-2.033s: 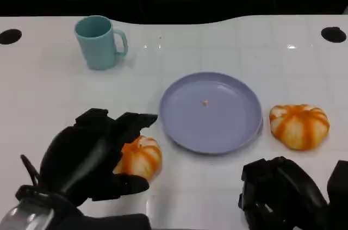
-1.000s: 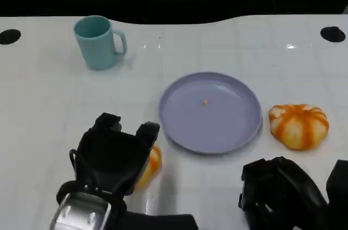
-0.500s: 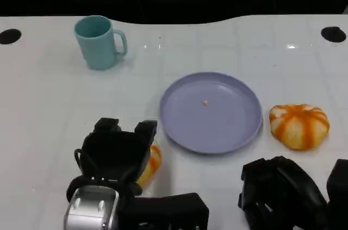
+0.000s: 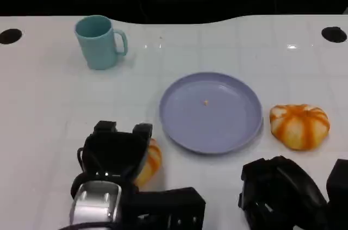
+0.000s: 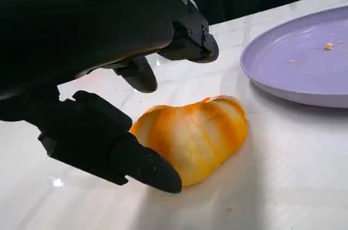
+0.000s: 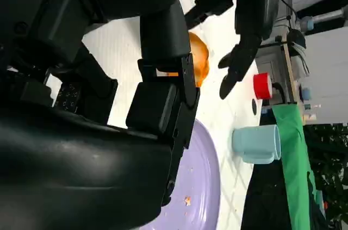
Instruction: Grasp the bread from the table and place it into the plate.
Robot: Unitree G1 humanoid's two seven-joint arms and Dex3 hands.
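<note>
Bread (image 4: 150, 160) sits on the table (image 4: 43, 105), just off the plate's 8 o'clock edge, not on it. In the head view it's mostly hidden under the left hand (image 4: 115, 154); only an orange sliver shows at the hand's 3 o'clock.

The left wrist view shows more: bread (image 5: 193, 135) lies flat on the table, one lower finger (image 5: 109, 145) low alongside it and looking in contact, upper fingers arched over it with a gap. So the hand is cupped around the bread, fingers apart, not clamped. No lift yet.

Plate (image 4: 211, 112) is bare apart from a crumb near centre and lies at about 2 o'clock from the bread, near it.

A second bread (image 4: 299, 125) lies just beside the plate at its 3 o'clock. Right hand (image 4: 283, 194) is parked at the table's near edge, at 7 o'clock from that bread and apart from it; can't tell from these views how its fingers are set. Blue cup (image 4: 99, 42) is at 11 o'clock from the plate, well apart, out of the way.

Step, as I read it: grasp in progress. Next move should be to close the upper fingers down onto the crust, then lift clear of the plate's rim and carry toward 2 o'clock, releasing over the plate centre. The bread looks soft, so squeeze lightly.
</note>
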